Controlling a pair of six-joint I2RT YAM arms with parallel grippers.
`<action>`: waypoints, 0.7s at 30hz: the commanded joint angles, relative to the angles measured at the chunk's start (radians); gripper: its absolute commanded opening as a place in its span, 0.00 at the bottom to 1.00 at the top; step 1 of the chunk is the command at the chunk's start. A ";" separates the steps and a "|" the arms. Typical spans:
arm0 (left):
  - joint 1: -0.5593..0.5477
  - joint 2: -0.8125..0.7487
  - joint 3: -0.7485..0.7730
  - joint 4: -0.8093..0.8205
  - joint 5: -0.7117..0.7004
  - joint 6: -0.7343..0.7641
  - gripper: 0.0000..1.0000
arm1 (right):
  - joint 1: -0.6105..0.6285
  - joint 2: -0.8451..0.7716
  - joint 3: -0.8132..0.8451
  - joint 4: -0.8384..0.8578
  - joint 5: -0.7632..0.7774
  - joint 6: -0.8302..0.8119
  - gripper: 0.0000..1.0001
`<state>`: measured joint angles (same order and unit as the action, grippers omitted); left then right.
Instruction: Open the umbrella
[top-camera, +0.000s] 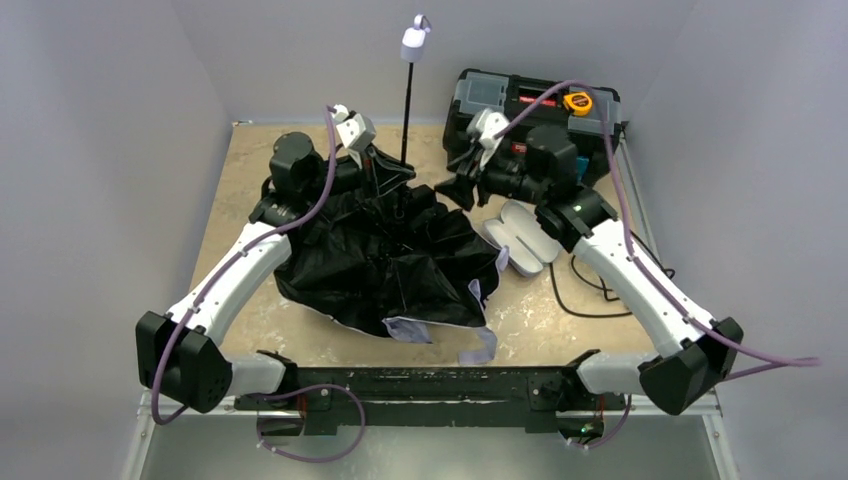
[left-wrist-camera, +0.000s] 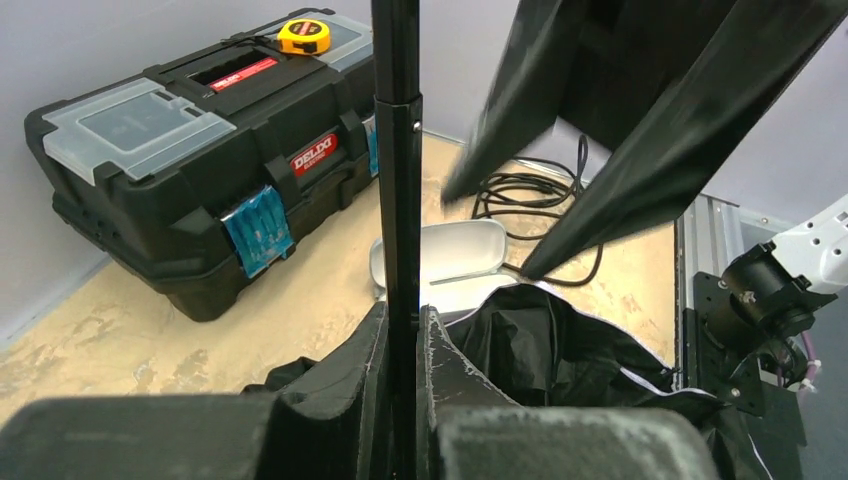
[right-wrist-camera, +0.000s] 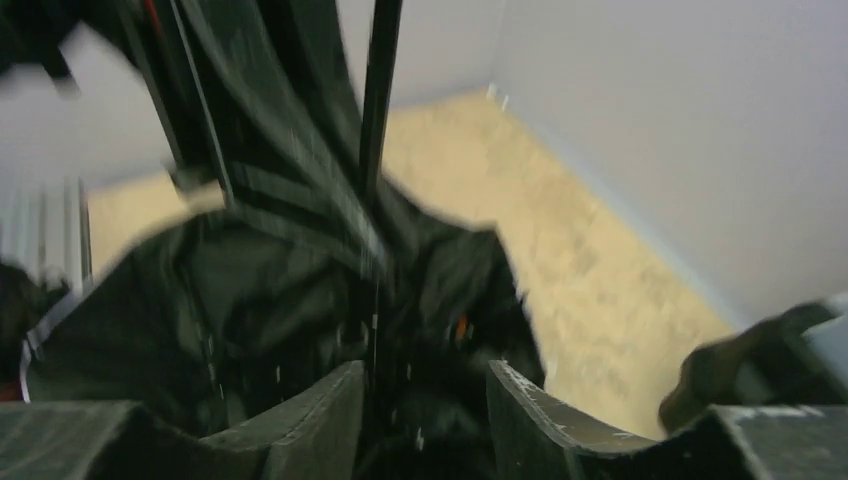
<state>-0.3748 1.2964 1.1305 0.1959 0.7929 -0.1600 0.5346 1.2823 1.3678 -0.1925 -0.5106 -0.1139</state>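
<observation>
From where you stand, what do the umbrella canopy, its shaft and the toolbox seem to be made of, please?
Umbrella canopy: thin matte black fabric, from its crumpled folds. Shaft: likely dark metal, with a telescoping step. Toolbox: black moulded plastic, translucent lid panels.

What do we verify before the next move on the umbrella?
1. left gripper clamped on the shaft: ok, a finger is pressed to each side.
2. right gripper holding a part: not ok, jaws apart, nothing between them.
3. canopy spread: not ok, it lies slumped in a black heap on the table.
4. Shaft upright with the knob on top: ok.
5. case clear of the canopy edge: cannot tell, they lie very close.
6. Right wrist view usable: not ok, blurred.
</observation>
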 joint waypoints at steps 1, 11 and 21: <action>0.020 0.002 0.024 0.071 0.059 0.025 0.00 | 0.018 0.056 -0.084 -0.117 0.009 -0.254 0.46; 0.028 0.002 0.041 0.072 0.081 0.001 0.00 | 0.111 0.278 -0.007 -0.052 0.028 -0.358 0.38; 0.145 -0.010 0.126 0.068 0.147 -0.070 0.00 | 0.112 0.298 -0.186 -0.196 0.125 -0.580 0.39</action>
<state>-0.2714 1.3132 1.1511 0.1925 0.8780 -0.1963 0.6472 1.6066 1.2617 -0.3061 -0.4591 -0.5621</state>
